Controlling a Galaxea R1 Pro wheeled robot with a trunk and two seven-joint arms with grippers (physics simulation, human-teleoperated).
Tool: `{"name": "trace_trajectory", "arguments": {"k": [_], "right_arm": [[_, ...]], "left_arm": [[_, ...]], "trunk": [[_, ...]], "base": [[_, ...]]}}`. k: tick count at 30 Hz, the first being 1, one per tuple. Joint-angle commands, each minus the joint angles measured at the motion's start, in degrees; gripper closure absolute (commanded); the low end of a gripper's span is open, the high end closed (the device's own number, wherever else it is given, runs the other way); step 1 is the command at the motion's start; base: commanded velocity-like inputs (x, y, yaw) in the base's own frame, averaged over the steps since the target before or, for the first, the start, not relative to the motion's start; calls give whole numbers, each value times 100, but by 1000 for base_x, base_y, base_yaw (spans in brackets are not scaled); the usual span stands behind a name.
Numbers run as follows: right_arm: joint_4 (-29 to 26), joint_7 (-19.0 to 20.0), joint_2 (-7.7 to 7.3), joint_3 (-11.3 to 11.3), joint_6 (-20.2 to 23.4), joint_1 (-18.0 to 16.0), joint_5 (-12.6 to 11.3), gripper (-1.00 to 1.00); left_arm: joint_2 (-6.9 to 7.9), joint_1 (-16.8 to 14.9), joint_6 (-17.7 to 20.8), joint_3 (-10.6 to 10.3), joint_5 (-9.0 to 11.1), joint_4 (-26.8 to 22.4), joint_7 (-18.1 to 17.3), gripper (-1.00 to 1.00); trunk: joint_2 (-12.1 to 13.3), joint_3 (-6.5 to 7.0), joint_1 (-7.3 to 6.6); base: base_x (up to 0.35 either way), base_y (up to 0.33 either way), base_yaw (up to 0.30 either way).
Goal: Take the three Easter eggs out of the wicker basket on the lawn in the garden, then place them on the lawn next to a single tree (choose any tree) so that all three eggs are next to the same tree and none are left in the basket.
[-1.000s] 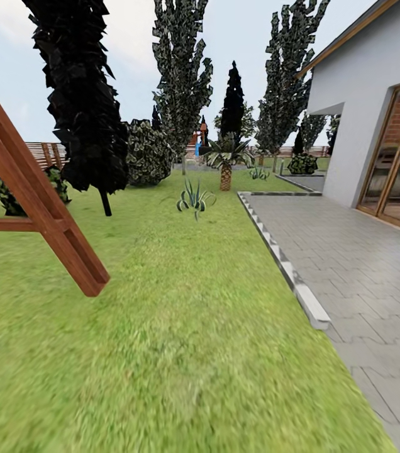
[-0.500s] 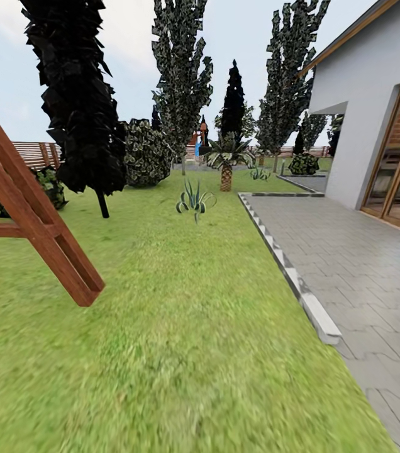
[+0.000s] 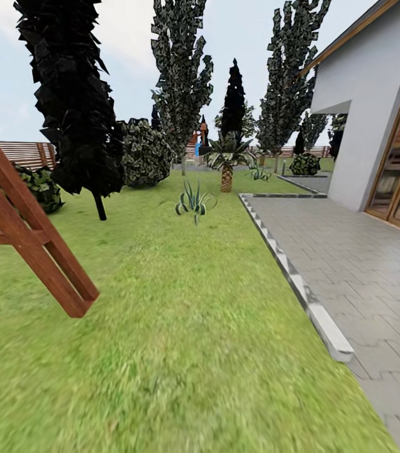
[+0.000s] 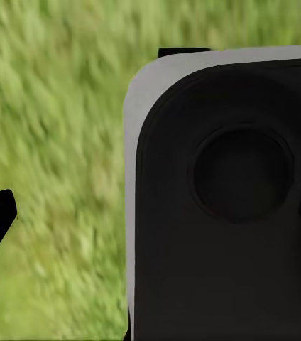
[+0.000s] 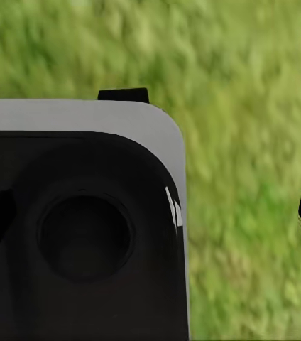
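head view looked across the wide mottled green lawn [image 3: 181, 327], blurred near the camera. a reddish-brown slanted wooden frame [image 3: 30, 233] stood on the grass at the left. behind it rose an all-black columnar tree [image 3: 74, 107], a round dark bush [image 3: 144, 153] beside it. further back stood a tree with a thin pale trunk and jagged dark green spotted crown [image 3: 181, 75], another like it [image 3: 288, 82] to the right. a short scaly-trunked palm [image 3: 226, 160] and a spiky green plant [image 3: 194, 201] were near the pale stone kerb [image 3: 300, 286] edging the grey paved patio [image 3: 363, 264]. a grey-white house [image 3: 363, 107] stood at right, a brown slatted fence [image 3: 24, 153] far left. both wrist views showed blurred grass past a dark rounded robot body part [image 4: 228, 199]; jaw state could not be told for either gripper.
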Motion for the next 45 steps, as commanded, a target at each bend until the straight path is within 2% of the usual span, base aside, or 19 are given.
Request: {"name": "trace_trajectory", "arguments": {"k": [1,45], "right_arm": [[5,-1,1,-30,-21,-3,2,-100],[5,0,1,-30,-21,-3,0,-100]], "left_arm": [[0,2,-8,5,2,-8,-5,-100],[0,2,-8,5,2,-8,0,-100]], "trunk": [[-2,-4,3],[-2,-4,3]], "base": [[330,0,0],[330,0,0]]}}
